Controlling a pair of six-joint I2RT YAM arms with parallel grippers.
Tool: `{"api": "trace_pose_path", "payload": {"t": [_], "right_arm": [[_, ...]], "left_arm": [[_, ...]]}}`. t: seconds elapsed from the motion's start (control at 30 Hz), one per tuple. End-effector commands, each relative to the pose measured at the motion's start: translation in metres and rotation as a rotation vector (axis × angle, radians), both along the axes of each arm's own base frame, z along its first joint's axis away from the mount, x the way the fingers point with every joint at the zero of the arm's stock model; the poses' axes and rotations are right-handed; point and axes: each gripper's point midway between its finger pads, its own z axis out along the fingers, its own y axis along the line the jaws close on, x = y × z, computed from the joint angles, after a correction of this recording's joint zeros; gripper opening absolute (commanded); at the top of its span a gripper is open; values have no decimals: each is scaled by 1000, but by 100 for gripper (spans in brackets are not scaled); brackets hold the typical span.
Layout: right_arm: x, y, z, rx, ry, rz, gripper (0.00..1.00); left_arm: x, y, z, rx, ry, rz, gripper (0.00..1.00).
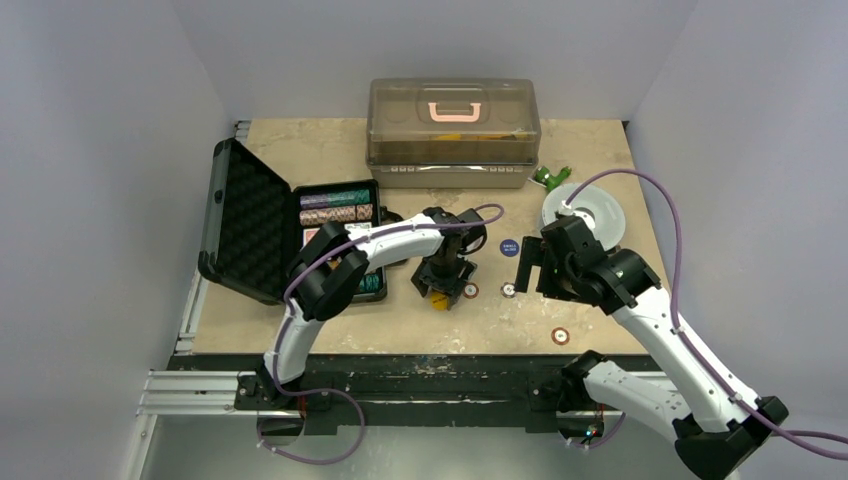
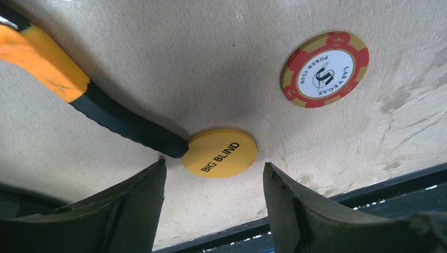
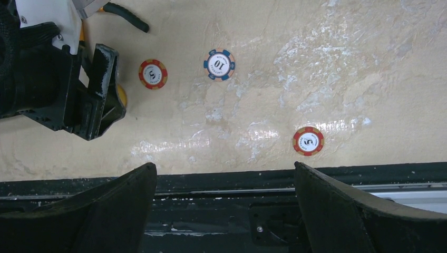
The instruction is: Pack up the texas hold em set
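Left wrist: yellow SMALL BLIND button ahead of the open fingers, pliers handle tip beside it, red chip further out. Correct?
Not quite: the yellow button reads BIG BLIND, not SMALL BLIND; the left wrist view shows the lettering. The rest stands: it lies ahead of the open left gripper, the pliers handle ends beside it, the red chip lies further out.

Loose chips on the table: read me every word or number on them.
"BIG BLIND": yellow disc.
"LAS VEGAS POKER CLUB", "5": nearby red chip.
"10": blue-edged chip.
"5": lone red chip.
"SMALL BLIND": white lettering on the dark blue disc.
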Motion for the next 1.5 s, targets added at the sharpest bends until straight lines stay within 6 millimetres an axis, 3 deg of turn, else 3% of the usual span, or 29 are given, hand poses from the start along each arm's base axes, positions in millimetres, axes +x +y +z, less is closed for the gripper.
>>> {"api": "trace_pose_path", "payload": {"t": [0.0, 1.07, 1.47], "right_arm": [[9, 3, 12, 28, -46, -21, 99], [-1, -1, 2, 21, -28, -3, 99], [2, -1, 5, 11, -36, 1, 99]], "left_arm": [[2, -10, -8, 6, -10, 10, 66], [-2, -4, -27, 148, -40, 124, 52], [6, -3, -29, 176, -62, 76, 58]]}}
